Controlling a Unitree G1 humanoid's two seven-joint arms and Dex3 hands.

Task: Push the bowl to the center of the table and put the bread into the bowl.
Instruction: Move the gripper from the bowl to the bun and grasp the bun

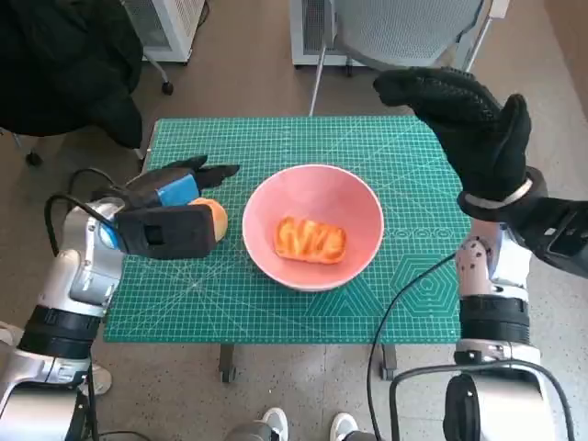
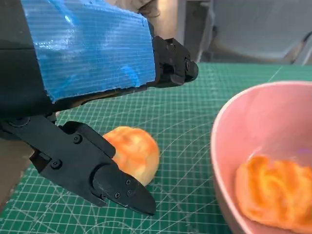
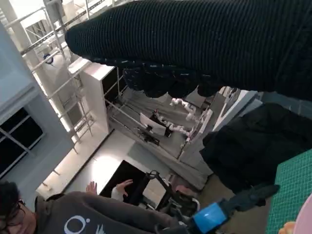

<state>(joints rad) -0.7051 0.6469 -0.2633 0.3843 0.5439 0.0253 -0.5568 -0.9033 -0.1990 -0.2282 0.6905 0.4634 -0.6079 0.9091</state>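
Grey chair on brown floor

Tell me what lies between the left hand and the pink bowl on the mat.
A round bread roll lies between the left hand and the pink bowl, on the green mat; the left wrist view shows it best.

table: small, topped edge to edge by a green cutting mat with a white grid | pink bowl: stands on the mat about mid-table, a glazed bread piece inside | round bun: lies on the mat just beside the bowl, toward the robot's left, apart from its wall
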